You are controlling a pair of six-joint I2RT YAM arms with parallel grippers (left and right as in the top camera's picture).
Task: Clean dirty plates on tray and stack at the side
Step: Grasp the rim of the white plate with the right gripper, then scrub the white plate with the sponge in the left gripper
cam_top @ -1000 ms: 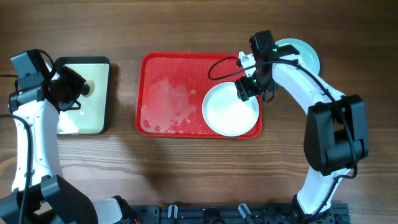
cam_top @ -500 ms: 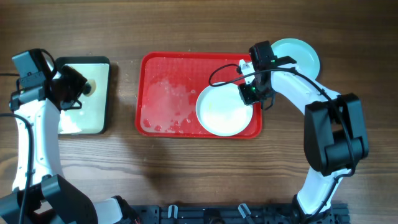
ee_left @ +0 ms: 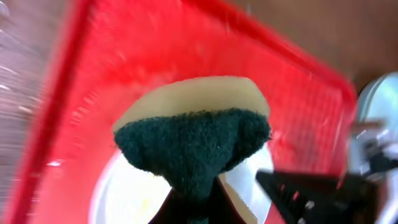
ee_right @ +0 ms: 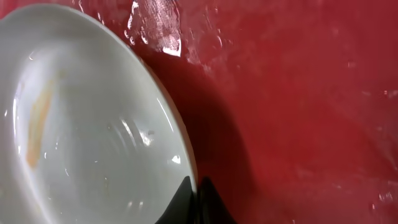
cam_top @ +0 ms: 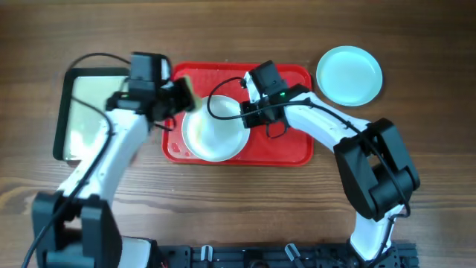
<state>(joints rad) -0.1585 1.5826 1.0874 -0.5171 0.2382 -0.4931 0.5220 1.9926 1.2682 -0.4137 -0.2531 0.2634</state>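
Note:
A white plate (cam_top: 214, 134) lies on the left half of the red tray (cam_top: 286, 145). My right gripper (cam_top: 248, 112) is shut on the plate's right rim; in the right wrist view the rim (ee_right: 186, 162) is pinched in the gripper (ee_right: 196, 198), with a shadow under that edge. An orange smear (ee_right: 37, 118) marks the plate's inside. My left gripper (cam_top: 177, 98) is shut on a sponge (ee_left: 193, 146), dark green over yellow, held above the plate's far-left edge (ee_left: 124, 193). A pale aqua plate (cam_top: 349, 74) sits on the table, right of the tray.
A black-rimmed, white-lined tray (cam_top: 89, 112) stands left of the red tray. Water drops and foam glisten on the red tray's surface (ee_right: 161, 25). The right arm's black body (ee_left: 311, 193) shows close beside the sponge in the left wrist view.
The left arm swung from the black-rimmed tray over to the red tray, sponge in grip. The right gripper shut on the white plate's rim and dragged it leftward.

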